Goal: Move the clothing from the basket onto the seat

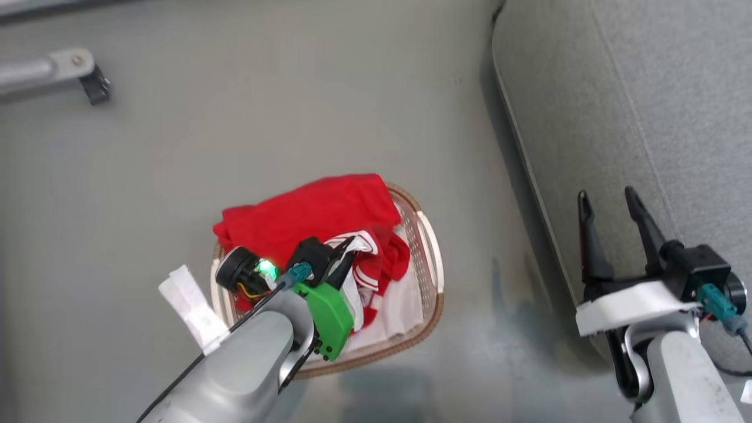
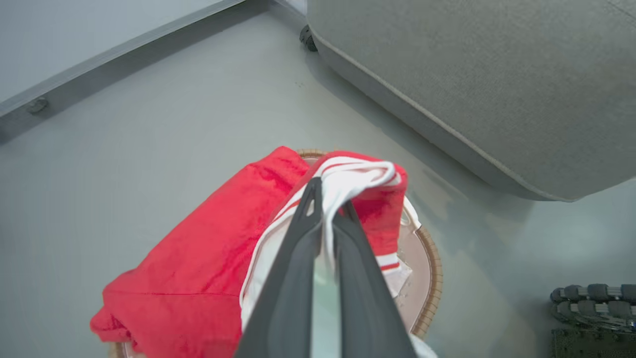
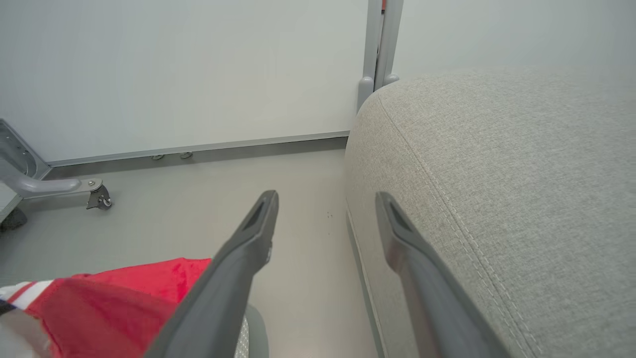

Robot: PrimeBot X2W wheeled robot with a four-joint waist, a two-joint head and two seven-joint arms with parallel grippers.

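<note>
**A:** What do the left fingers (image 2: 293,268) do at this moment?

**B:** They are clenched on the clothing (image 2: 198,258). The white striped trim (image 2: 357,174) is pinched between the two tips. It folds over them and hangs down on their far side.

**A:** And where is the rest of the clothing, seen from those fingers?

**B:** In the left wrist view the big red part lies to the left of the fingers and below them, heaped in the basket (image 2: 432,278). On that side some red fabric hangs over the rim. In the head view the red part lies beyond the tips, and the white and red striped folds are directly at the tips.

**A:** Is the clothing out of the basket?

**B:** No, most of it rests in the basket, which stands on the floor (image 1: 235,147). How high the pinched part is lifted, I cannot tell.

**A:** And the right fingers (image 3: 238,268)?

**B:** They are released and spread wide, with nothing between them. In the right wrist view the seat (image 3: 497,174) is just beside the finger on that view's right, and the floor shows between the two fingers. A piece of the red clothing shows low, on the outer side of the other finger and well apart from its tip.

**A:** Where is the seat from the left fingers?

**B:** Beyond them and to their right, with a strip of floor between it and the basket.
</note>
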